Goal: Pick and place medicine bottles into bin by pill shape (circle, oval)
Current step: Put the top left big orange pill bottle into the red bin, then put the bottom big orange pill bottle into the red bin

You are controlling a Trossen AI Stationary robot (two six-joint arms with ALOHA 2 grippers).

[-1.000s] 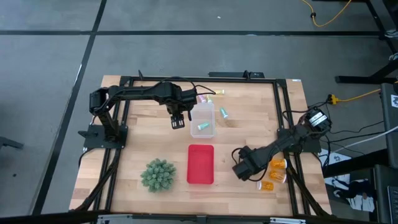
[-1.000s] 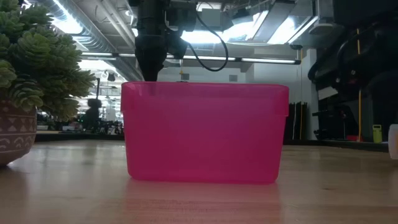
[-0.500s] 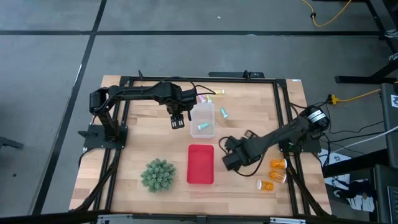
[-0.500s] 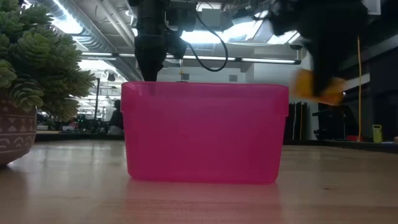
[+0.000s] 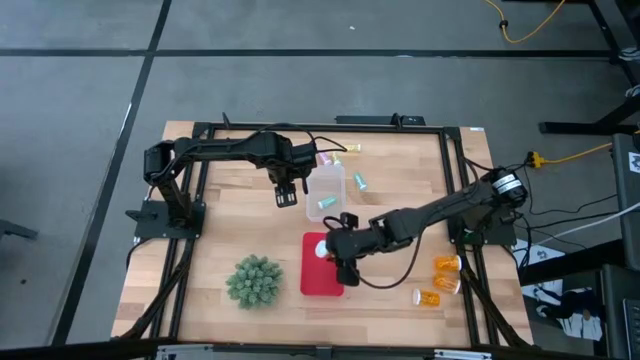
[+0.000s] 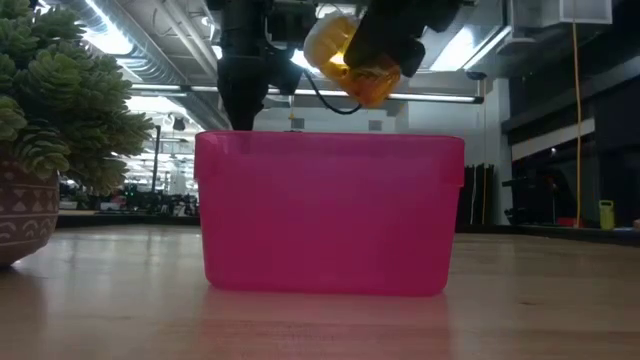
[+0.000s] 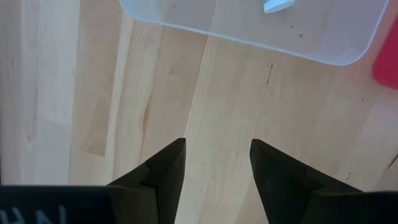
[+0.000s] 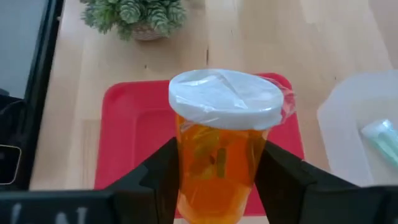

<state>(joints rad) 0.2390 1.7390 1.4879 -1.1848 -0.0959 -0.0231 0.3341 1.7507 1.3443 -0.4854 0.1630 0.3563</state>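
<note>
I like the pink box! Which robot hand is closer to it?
The right gripper, holding an orange bottle, hangs right over the red bin. The left gripper waits farther off, open, beside the clear bin.

We see a grey floor [image 5: 80, 150] around the wooden bench [image 5: 400, 170]; beyond, ceiling strip lights [image 6: 130, 45], perhaps a workshop.

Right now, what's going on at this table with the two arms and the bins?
The right hand is shut on an orange bottle with a white cap, holding it above the red bin. The left hand hangs open and empty beside the clear bin, which has a teal vial in it. Three more orange bottles lie on the table near the right arm's base.
</note>
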